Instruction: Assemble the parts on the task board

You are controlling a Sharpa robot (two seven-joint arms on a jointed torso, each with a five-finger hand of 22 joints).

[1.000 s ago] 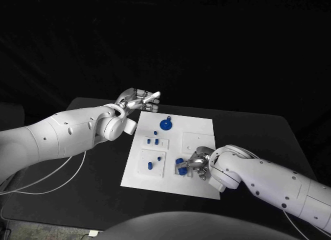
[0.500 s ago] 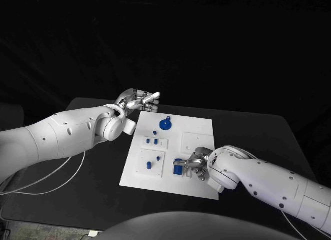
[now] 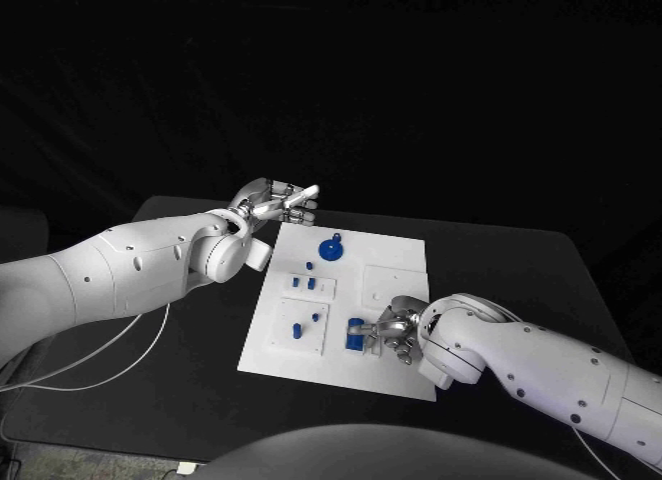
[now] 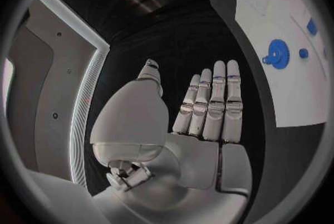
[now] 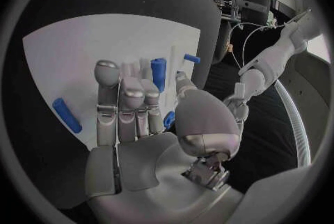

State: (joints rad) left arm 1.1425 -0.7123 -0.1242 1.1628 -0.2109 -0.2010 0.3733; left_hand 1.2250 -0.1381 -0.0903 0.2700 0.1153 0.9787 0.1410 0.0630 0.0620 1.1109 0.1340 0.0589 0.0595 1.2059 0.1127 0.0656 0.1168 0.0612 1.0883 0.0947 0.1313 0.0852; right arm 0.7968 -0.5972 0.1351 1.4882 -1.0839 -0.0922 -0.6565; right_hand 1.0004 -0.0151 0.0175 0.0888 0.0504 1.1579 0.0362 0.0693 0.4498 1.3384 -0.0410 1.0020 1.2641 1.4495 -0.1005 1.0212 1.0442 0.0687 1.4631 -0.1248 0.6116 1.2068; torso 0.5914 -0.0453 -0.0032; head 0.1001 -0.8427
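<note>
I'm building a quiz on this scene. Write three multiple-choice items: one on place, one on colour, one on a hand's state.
1. Where is the left hand?
A. at the board's far corner
B. over the board's middle
C. on the right arm

2. What colour is the gear?
A. red
B. blue
C. green

3. How is the left hand?
A. holding a part
B. a closed fist
C. empty, fingers straight

Key: 1 A, it sits off the task board at the far corner; 2 B, the gear is blue against the white board; 3 C, the left wrist view shows straight fingers holding nothing.
</note>
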